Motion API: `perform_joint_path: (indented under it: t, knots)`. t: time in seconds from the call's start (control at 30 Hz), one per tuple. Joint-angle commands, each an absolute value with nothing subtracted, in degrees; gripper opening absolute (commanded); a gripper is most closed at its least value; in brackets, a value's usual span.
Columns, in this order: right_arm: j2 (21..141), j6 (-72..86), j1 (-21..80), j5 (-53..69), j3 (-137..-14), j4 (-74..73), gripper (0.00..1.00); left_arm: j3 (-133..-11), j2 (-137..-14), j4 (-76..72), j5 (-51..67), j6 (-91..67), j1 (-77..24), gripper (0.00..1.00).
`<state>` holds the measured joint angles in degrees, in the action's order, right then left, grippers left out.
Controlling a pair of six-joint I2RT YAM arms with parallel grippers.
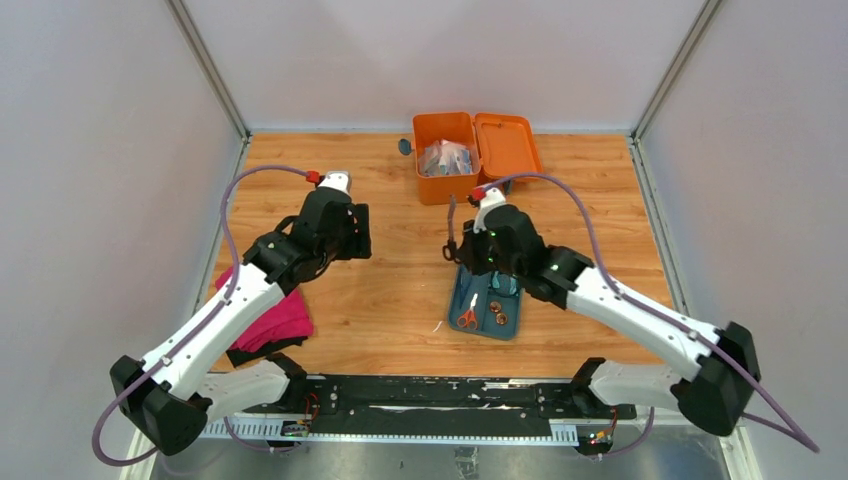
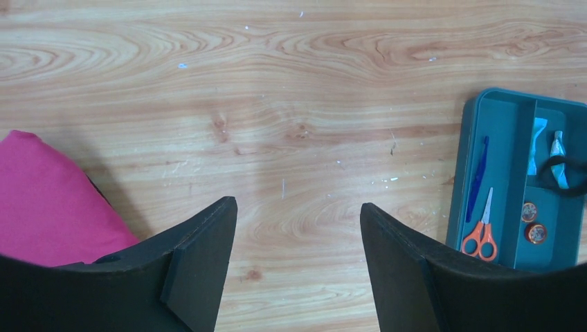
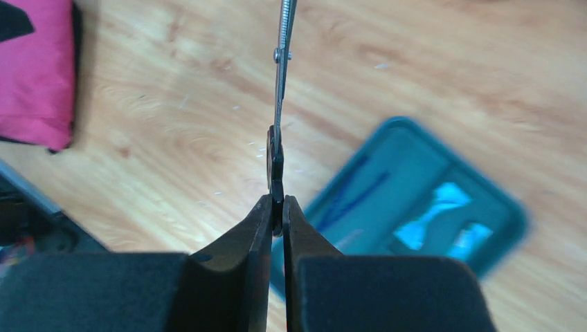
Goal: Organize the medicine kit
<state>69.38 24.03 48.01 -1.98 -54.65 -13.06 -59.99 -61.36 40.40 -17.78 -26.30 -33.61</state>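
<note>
The medicine kit (image 1: 445,185) is an orange box at the back centre, its lid (image 1: 508,146) open to the right and clear packets (image 1: 445,158) inside. My right gripper (image 1: 463,245) is shut on the black handle of a pair of scissors (image 1: 451,228), held above the table left of the teal tray (image 1: 456,300). The right wrist view shows the scissors (image 3: 280,83) edge-on, pinched between my fingertips (image 3: 277,202). My left gripper (image 1: 352,230) hangs open and empty over bare wood (image 2: 297,207).
The teal divided tray (image 2: 459,207) holds orange scissors (image 2: 482,232), a blue tool (image 2: 477,176), two round items (image 2: 531,221) and packets. A pink cloth (image 1: 272,318) lies at the left by the left arm. White walls enclose the table.
</note>
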Motion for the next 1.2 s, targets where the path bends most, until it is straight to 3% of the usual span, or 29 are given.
perform_joint_path:
  t: [0.0, 0.23, 0.37, 0.57, 1.0, 1.17]
  knots:
    - [60.35, 4.83, 48.61, -18.14, -51.47, -17.55, 0.00, -59.00, -59.52, 41.79, -18.66, -24.25, -33.07, 0.71]
    - [52.86, -30.61, 48.60, -21.90, -43.76, -10.18, 0.00, -58.14, -57.75, 42.31, -18.70, -21.97, -32.94, 0.71]
    - [48.64, -50.00, 48.54, -16.68, -38.38, -7.67, 0.00, -57.95, -56.87, 42.57, -18.98, -20.65, -32.62, 0.71]
    - [40.95, -64.06, 46.43, -6.88, -32.55, -3.42, 0.00, -56.96, -56.44, 41.92, -18.98, -19.49, -32.14, 0.71]
    - [49.16, -93.38, 38.22, 8.71, -30.31, -9.73, 0.00, -54.13, -55.62, 40.02, -19.60, -17.96, -30.35, 0.72]
    - [55.39, -103.43, 37.00, 9.38, -32.97, -14.37, 0.00, -54.14, -55.32, 39.70, -19.43, -17.50, -29.72, 0.72]
